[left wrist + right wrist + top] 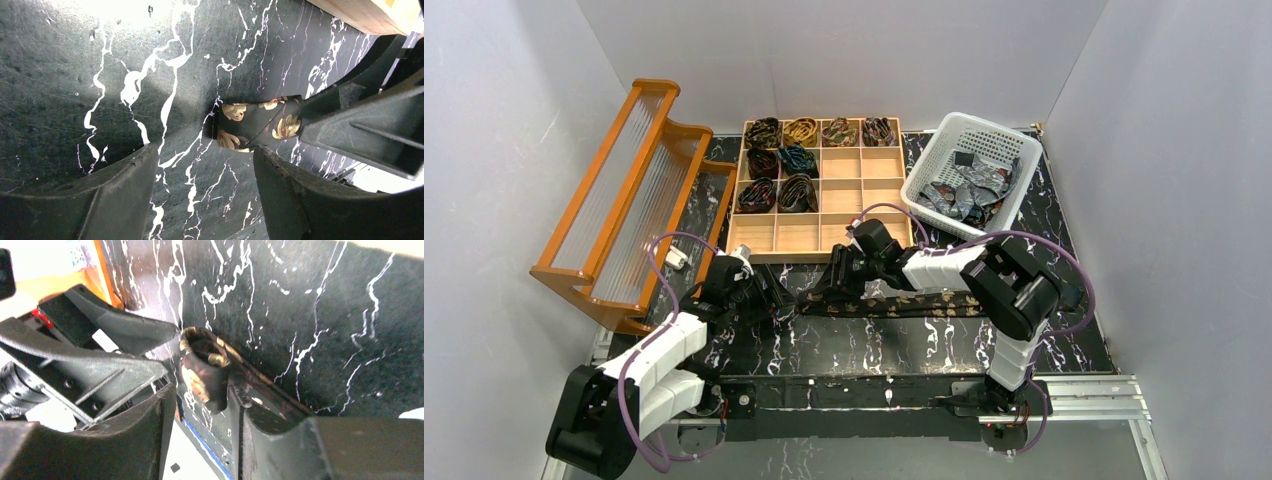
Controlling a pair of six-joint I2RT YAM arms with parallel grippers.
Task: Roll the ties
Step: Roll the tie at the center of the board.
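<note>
A dark tie (904, 303) with gold leaf motifs lies stretched left to right across the black marble mat. Its left end (255, 127) is folded over into a small curl (205, 367). My right gripper (200, 392) sits low at that end, jaws apart. The curl stands just past its fingertips, and the strip runs under its right finger (260, 415). My left gripper (205, 152) faces it from the left, open with only bare mat between its fingers, a short way from the curl. In the top view both grippers (774, 290) (829, 285) meet at the tie's left end.
Behind the tie stands a wooden compartment tray (861, 195) holding several rolled ties (779, 165). To the right of it a white basket (972, 175) holds loose grey-silver ties. An orange wooden rack (634, 200) stands at the left, and grey walls enclose the table.
</note>
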